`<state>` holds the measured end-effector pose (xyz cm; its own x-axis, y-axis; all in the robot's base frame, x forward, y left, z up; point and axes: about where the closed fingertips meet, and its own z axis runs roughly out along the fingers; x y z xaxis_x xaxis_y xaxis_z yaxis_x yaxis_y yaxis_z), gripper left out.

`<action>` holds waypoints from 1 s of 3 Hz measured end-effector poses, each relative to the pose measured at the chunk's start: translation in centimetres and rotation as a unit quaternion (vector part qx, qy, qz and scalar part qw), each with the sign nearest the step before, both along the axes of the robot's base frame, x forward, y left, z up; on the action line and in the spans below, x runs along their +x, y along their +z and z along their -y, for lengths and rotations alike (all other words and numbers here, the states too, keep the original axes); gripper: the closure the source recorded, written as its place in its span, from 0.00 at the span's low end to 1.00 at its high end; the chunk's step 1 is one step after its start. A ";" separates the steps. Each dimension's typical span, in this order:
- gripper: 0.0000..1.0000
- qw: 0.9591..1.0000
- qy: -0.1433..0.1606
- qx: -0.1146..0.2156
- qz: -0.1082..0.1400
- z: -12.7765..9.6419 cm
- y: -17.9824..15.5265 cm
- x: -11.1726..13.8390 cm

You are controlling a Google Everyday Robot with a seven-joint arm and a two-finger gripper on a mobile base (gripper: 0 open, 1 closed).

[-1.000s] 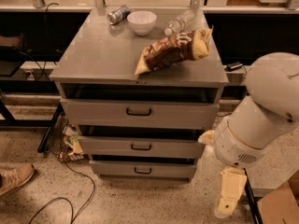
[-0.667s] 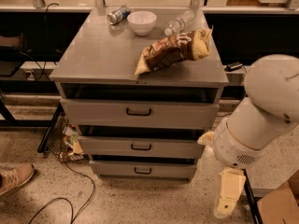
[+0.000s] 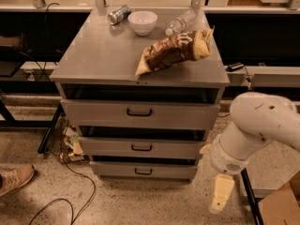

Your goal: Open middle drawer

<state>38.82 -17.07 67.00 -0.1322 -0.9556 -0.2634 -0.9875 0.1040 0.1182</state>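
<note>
The middle drawer (image 3: pixel 140 147) is a low grey front with a small black bar handle (image 3: pixel 141 147), between the taller top drawer (image 3: pixel 139 115) and the bottom drawer (image 3: pixel 143 171) of a grey metal cabinet. A dark gap shows above its front. My gripper (image 3: pixel 220 194) hangs pointing down at the end of the white arm (image 3: pixel 255 125). It is right of the cabinet's lower right corner, at about the bottom drawer's height. It is apart from the drawer and holds nothing.
On the cabinet top (image 3: pixel 103 55) lie a chip bag (image 3: pixel 173 53), a white bowl (image 3: pixel 142 21), a can (image 3: pixel 118 14) and a plastic bottle (image 3: pixel 180 22). Cables (image 3: pixel 70 191) and litter lie on the floor at left, with a shoe (image 3: pixel 14 179). A cardboard box (image 3: pixel 281 205) sits at bottom right.
The white arm has sunk a little and shifted slightly left, toward the cabinet. The drawers and the things on top have not moved.
</note>
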 end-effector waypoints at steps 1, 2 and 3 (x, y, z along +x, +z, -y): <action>0.00 0.999 -0.022 -0.008 0.031 1.6 -6.2 4.1; 0.00 0.995 -0.055 0.017 0.079 2.0 -10.9 8.6; 0.00 0.995 -0.055 0.017 0.078 2.0 -10.8 8.6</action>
<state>47.39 -19.07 56.18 -0.1900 -0.9281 -0.3203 -0.9771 0.2105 -0.0302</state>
